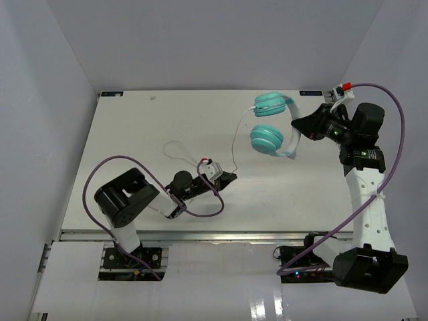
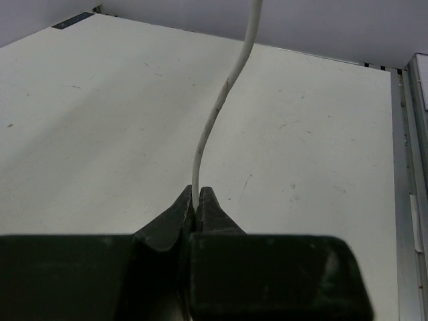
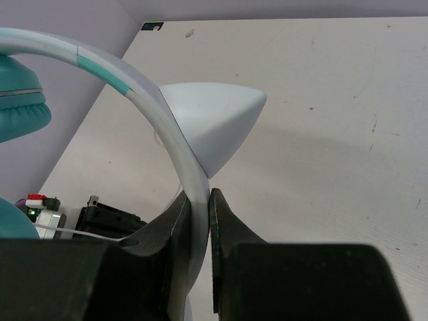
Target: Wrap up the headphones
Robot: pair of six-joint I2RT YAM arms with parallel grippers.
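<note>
The teal headphones (image 1: 266, 138) hang above the back right of the table. My right gripper (image 1: 299, 126) is shut on their pale headband (image 1: 293, 127). In the right wrist view the headband (image 3: 160, 114) runs between the fingers of the right gripper (image 3: 199, 197), with a pale pointed piece (image 3: 217, 114) beside it and a teal earcup (image 3: 20, 100) at the left edge. The thin white cord (image 1: 235, 137) drops from the headphones to my left gripper (image 1: 231, 177), low over mid table. In the left wrist view the left gripper (image 2: 197, 199) is shut on the cord (image 2: 227, 87), which rises away in a slack curve.
A slack loop of the cord (image 1: 175, 144) lies on the table behind the left wrist. Purple arm cables (image 1: 200, 210) arc beside both arms. Grey walls (image 1: 60, 100) enclose the table on three sides. A metal rail (image 1: 200, 235) runs along the near edge.
</note>
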